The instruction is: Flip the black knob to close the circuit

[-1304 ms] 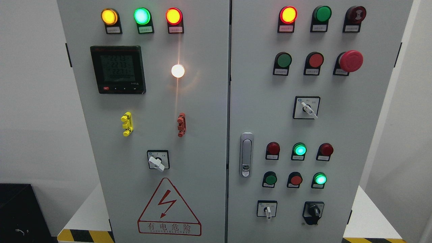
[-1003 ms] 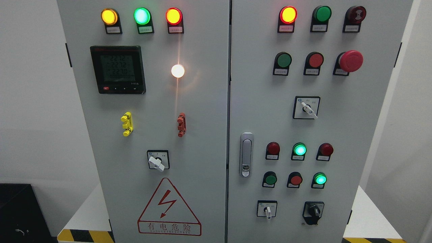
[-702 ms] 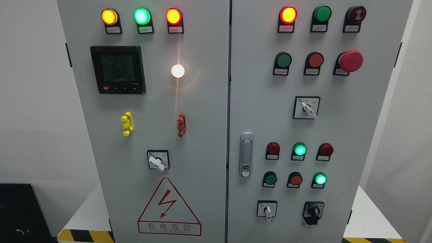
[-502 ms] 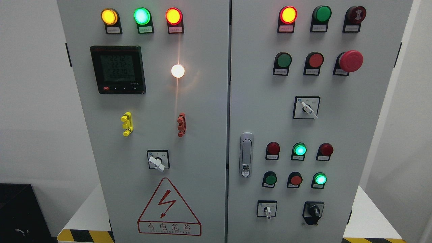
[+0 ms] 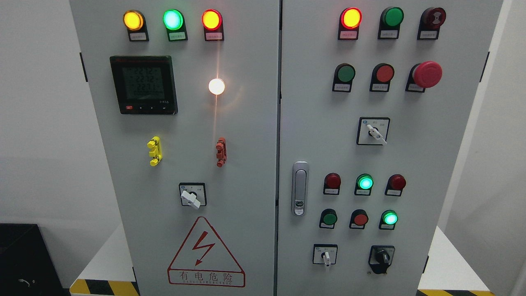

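The black knob [image 5: 383,257] sits at the lower right of the grey cabinet's right door [image 5: 324,135], on a black mount; its grip stands roughly upright. To its left is a white-handled selector switch [image 5: 325,256]. Neither of my hands nor arms shows in the head view.
The right door carries several red and green buttons and lamps, a red mushroom stop button [image 5: 427,74], another white selector [image 5: 374,132] and a silver door latch [image 5: 300,188]. The left door has a meter display [image 5: 144,84], a white selector [image 5: 191,197] and a warning triangle [image 5: 205,255].
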{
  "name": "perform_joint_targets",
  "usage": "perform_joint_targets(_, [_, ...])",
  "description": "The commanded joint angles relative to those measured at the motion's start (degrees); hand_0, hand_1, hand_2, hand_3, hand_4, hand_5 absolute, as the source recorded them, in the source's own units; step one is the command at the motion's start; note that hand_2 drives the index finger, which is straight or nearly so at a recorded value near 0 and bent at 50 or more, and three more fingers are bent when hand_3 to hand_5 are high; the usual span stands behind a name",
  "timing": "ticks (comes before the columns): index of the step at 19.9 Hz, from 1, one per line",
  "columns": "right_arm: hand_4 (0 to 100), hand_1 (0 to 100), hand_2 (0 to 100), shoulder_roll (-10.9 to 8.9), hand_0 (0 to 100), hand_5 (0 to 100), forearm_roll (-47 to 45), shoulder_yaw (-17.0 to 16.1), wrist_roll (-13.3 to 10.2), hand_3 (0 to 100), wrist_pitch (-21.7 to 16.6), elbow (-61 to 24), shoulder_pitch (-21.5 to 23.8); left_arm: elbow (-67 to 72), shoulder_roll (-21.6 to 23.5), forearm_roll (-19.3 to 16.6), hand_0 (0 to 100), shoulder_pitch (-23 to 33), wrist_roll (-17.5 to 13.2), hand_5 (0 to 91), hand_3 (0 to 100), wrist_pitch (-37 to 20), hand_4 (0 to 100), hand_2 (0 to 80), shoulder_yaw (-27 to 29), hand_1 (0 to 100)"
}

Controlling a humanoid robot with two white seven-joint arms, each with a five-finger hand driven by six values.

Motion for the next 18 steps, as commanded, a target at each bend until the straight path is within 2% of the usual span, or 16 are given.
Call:
perform_joint_targets(1, [7, 10, 11, -0.05, 0, 0, 13.0, 0.3, -3.1, 13, 1.1, -7.0, -1.3, -0.1, 0.0, 0.0, 12, 0.0, 0.1, 0.0, 0, 0.0, 0, 0.0, -0.1, 56])
perform_joint_targets(6, [18, 8, 19, -0.22, 0, 0, 25.8, 0.1, -6.7, 23, 3.9, -12.2, -2.9, -0.1, 0.0, 0.0, 12, 0.0, 0.0, 0.0, 0, 0.0, 0, 0.0, 0.0, 56])
perform_joint_targets(11, [24, 5, 22, -0.22, 0, 0, 30.9, -0.2, -7.2, 29, 6.2, -19.8, -3.1, 0.0, 0.0, 0.0, 12, 0.0, 0.0, 0.0, 0, 0.0, 0, 0.0, -0.1, 56])
perform_joint_targets(12, [25, 5, 22, -0.22, 0, 1, 31.9, -0.3, -7.9, 30, 6.2, -21.0, -3.1, 0.0, 0.0, 0.0, 12, 0.0, 0.0, 0.0, 0, 0.0, 0, 0.0, 0.0, 56])
perform_joint_targets(14, [28, 5, 24, -0.14, 0, 6, 33.6, -0.6, -9.8, 33, 6.2, -23.5, -3.1, -0.1, 0.0, 0.0, 12, 0.0, 0.0, 0.0, 0, 0.0, 0, 0.0, -0.1, 56])
perform_joint_targets(16, [37, 5, 34, -0.14, 0, 18, 34.1, -0.6, -11.2, 44, 6.2, -26.6, -3.1, 0.0, 0.0, 0.0, 12, 0.0, 0.0, 0.0, 0, 0.0, 0, 0.0, -0.1, 56])
perform_joint_targets(17, [38, 5, 35, -0.14, 0, 20, 34.5, -0.6, -11.6, 46, 6.2, -28.4, -3.1, 0.0, 0.0, 0.0, 12, 0.0, 0.0, 0.0, 0, 0.0, 0, 0.0, -0.1, 56])
perform_joint_targets(18, [43, 5, 39, -0.05, 0, 29, 35.6, -0.6, -11.9, 51, 6.3, -30.2, -3.3, 0.0, 0.0, 0.0, 12, 0.0, 0.1, 0.0, 0, 0.0, 0, 0.0, -0.1, 56])
